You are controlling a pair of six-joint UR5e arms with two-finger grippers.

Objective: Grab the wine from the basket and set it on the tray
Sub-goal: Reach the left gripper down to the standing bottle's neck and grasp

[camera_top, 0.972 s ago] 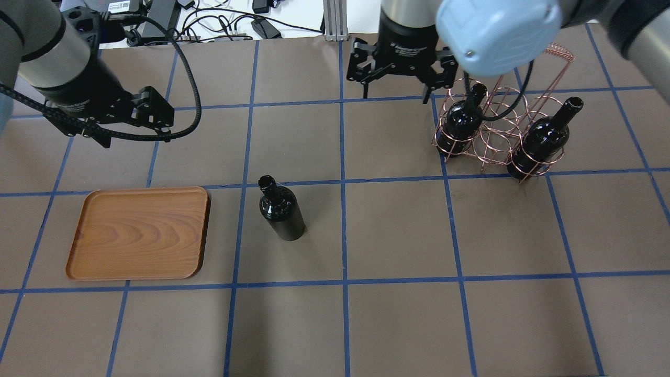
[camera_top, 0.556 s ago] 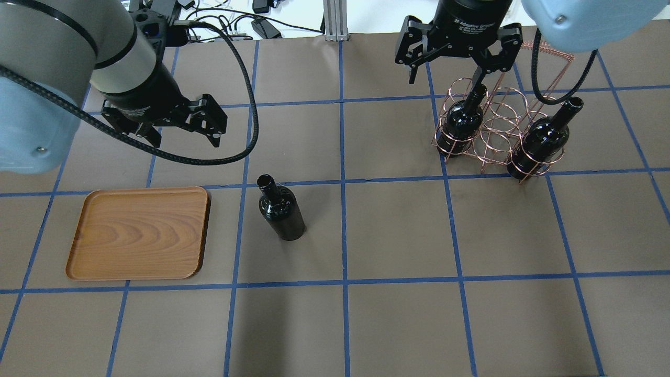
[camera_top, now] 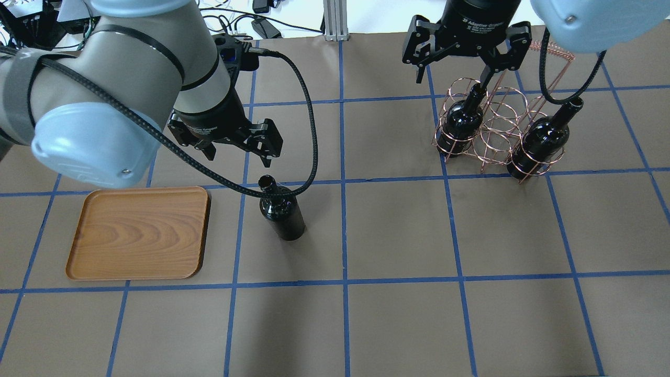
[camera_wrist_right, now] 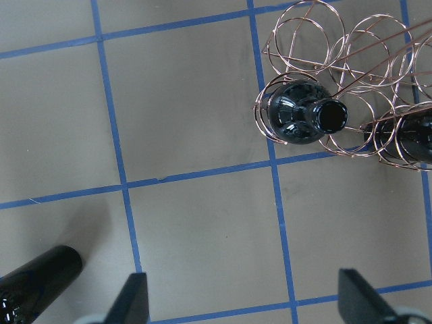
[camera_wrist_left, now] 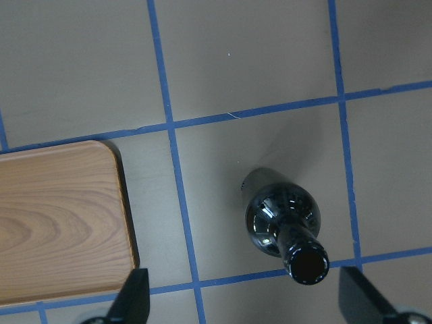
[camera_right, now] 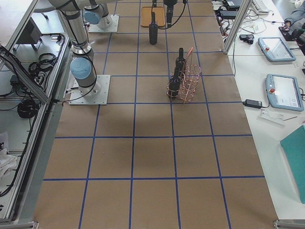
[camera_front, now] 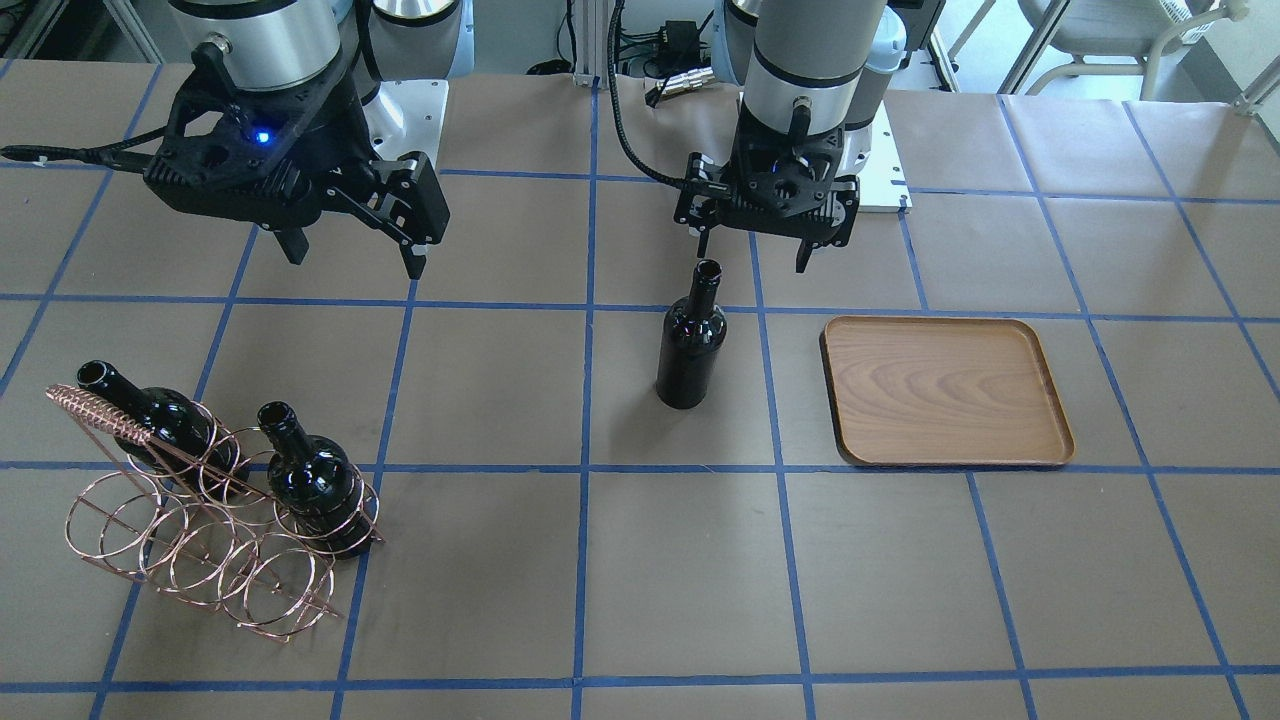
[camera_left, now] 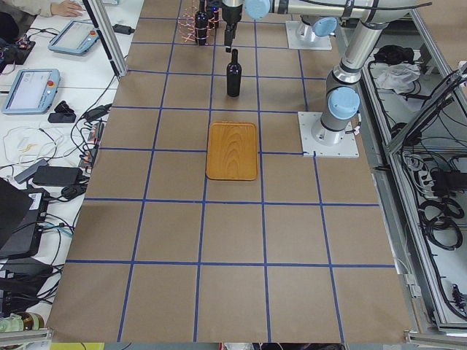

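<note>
Take the tray as your landmark: it lies flat on the brown-papered table, and everything else sits off to one side of it. Your wine bottle stands upright on the paper just beside the tray, apart from its rim, on the side that faces the basket. The left gripper hangs above that bottle, a little toward the tray's side of its mouth, with its jaws spread wide and nothing between them. In the left wrist view you see the bottle's open mouth low between the two fingers, nearer one of them than the other, and a corner of the tray at the edge. The fingers do not touch the glass. The basket stands well apart from the tray, beyond the wine bottle, its coiled handle bar raised above its rings. A second bottle rests neck-up in an end ring nearer the tray, and a third bottle in the end ring farther from it, with a bare ring between them. The right gripper hovers raised on the basket's side, farther from the tray than the wine bottle, slightly toward the robot from the second bottle. Its jaws are parted and hold nothing.
</note>
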